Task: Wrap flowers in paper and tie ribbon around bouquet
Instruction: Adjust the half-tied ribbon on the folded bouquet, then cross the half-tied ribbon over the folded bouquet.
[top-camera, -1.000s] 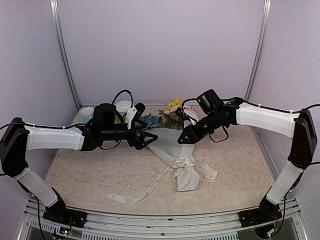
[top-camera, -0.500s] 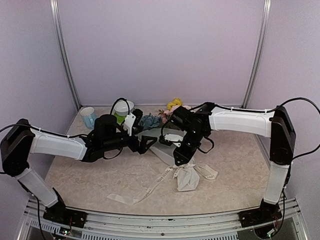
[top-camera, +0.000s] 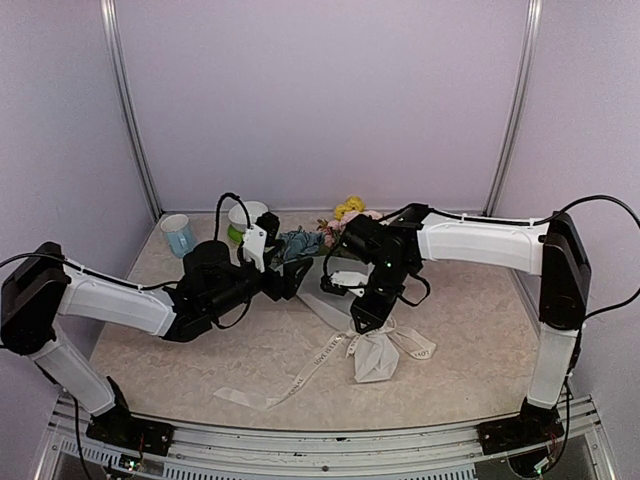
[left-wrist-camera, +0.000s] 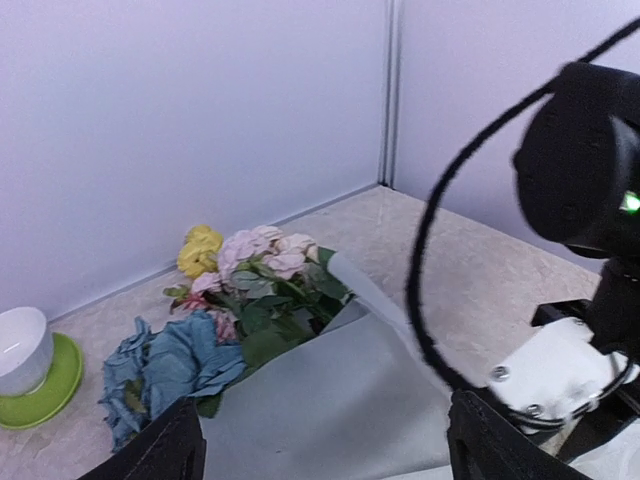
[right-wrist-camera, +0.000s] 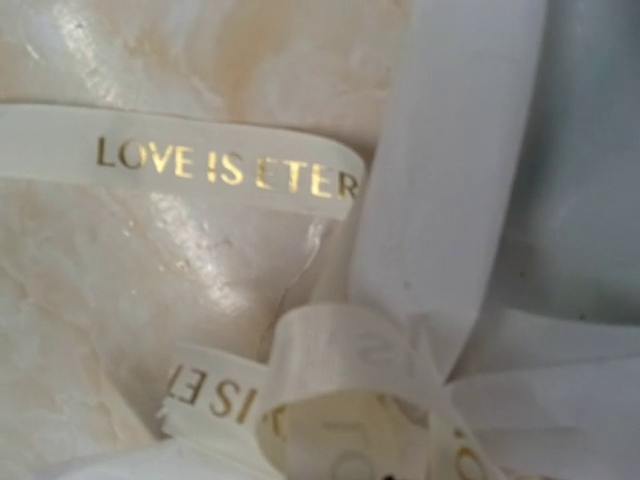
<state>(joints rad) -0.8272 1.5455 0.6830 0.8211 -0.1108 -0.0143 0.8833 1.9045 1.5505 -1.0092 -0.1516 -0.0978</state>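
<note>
I see left fingers (top-camera: 297, 277) spread wide, empty, paper (left-wrist-camera: 330, 400) ahead | right fingers (top-camera: 360, 318) above ribbon (right-wrist-camera: 225, 165), opening: can't tell

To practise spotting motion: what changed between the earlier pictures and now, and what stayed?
The right gripper swung in and came down over the ribbon knot on the bouquet. The left gripper drew back slightly, open and empty. Bouquet, ribbon tails and the cup stayed put.
</note>
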